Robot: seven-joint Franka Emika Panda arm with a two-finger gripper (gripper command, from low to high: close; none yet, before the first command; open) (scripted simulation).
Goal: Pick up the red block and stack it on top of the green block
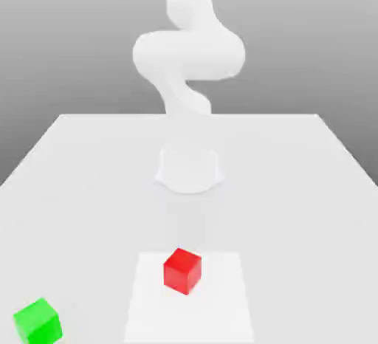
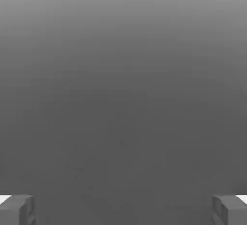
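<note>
Gripper (image 2: pixel 123 209): fingers spread wide, one fingertip (image 2: pixel 17 209) at each lower corner of the hand view; nothing lies between them, nothing is held.
Hand view background: plain grey gradient, no block and no table surface, so the hand appears to point away from the work area.
Arm (image 1: pixel 188 54): white, coiled upright above its round base (image 1: pixel 189 169) at the middle of the table (image 1: pixel 295 187); the hand end leaves the exterior view at the top.
Red block (image 1: pixel 182 269): rests on the table on a paler square patch (image 1: pixel 221 305), in front of the base, nearer the camera; upright, one corner turned toward the viewer.
Green block (image 1: pixel 38 321): rests on the table toward the exterior view's left, well apart from the red block and nearer the camera.
Step in hand (judgement): approach phase; the pick has not begun, and both blocks are untouched.
Next move (judgement): bring the hand down and forward over the red block, turn the wrist so the fingers face two opposite flat sides, lower until the fingers straddle the block, then close.
Caution (judgement): the block sits rotated relative to the table edges; misaligned fingers could catch its corners.
</note>
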